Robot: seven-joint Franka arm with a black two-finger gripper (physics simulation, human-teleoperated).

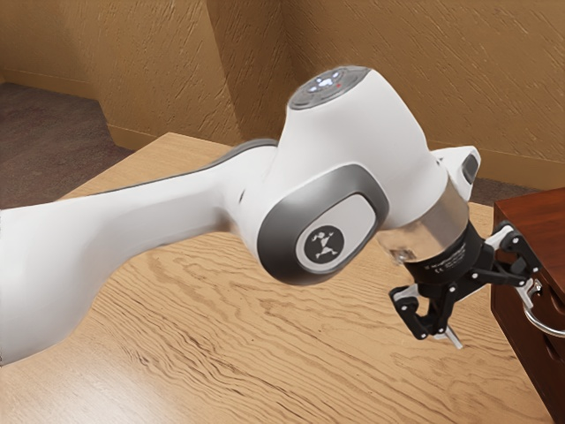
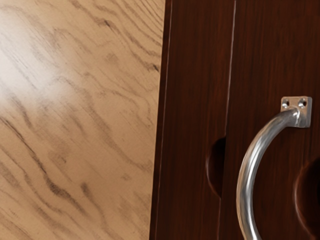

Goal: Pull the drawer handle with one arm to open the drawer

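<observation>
Gripper (image 1: 493, 311), black, two-finger, on a white arm (image 1: 177, 230) that enters from the exterior view's left and reaches across a light wood table (image 1: 221, 353); fingers spread wide, nothing clasped between them. Lower finger (image 1: 422, 320) points down toward the tabletop; upper finger (image 1: 519, 254) is raised toward the cabinet. Cabinet (image 1: 534, 221), dark reddish wood, stands on the table at the exterior view's right edge, directly ahead of the gripper. Drawer handle (image 1: 537, 318), a curved silver bar, is mounted on the cabinet face just beside the upper finger's tip and outside the gap between the fingers; contact between tip and handle cannot be told. In the wrist view the same drawer handle (image 2: 250, 170) arcs from a small square mounting plate (image 2: 296, 111) with two screws, fixed to the drawer front (image 2: 270, 60). A thin vertical seam (image 2: 232, 60) runs beside the plate, with a dark rounded notch (image 2: 217, 167) cut along it. Table grain (image 2: 75, 125) lies alongside the cabinet's edge. Whether the drawer is drawn out cannot be told
</observation>
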